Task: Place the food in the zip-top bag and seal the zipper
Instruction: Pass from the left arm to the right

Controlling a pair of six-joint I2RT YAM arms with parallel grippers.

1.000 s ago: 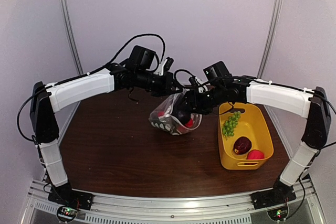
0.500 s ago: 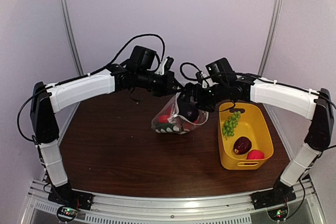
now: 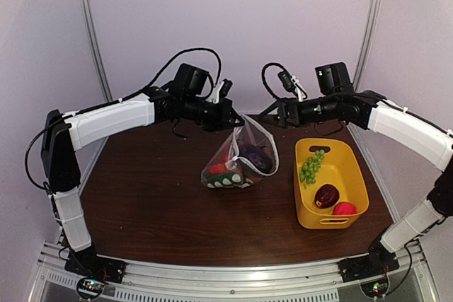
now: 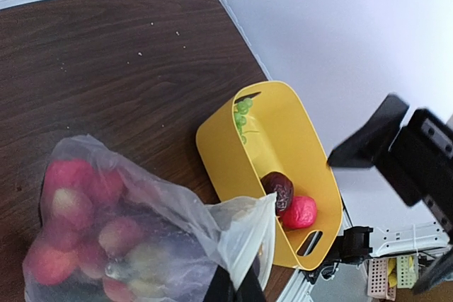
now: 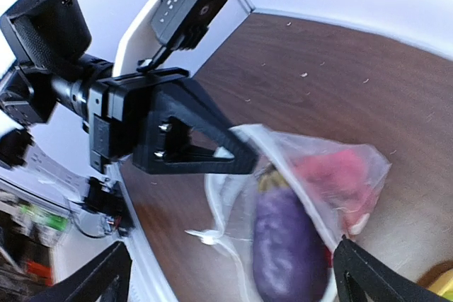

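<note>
The zip-top bag [image 3: 237, 164] hangs over the table from my left gripper [image 3: 231, 119], which is shut on its rim; the pinch shows at my left gripper [image 4: 237, 286] in its wrist view. Its mouth gapes, with the white zipper [image 3: 266, 133] running along the edge. Inside lie a purple eggplant [image 5: 287, 242] and red and pink food [image 5: 338, 175]. My right gripper [image 3: 273, 112] is open and holds nothing, up and right of the bag's mouth. Green grapes [image 3: 310, 167], a dark wrinkled piece [image 3: 326, 194] and a pink piece [image 3: 345, 208] lie apart from the bag.
A yellow plastic tub [image 3: 354, 167] stands right of the bag and holds the grapes and the two other pieces. Pale walls enclose the dark wooden table [image 3: 156, 203] at the back and on both sides.
My right gripper opened, left the eggplant in the bag and drew back up and to the right. The bag swung slightly, and my left gripper kept its hold.
</note>
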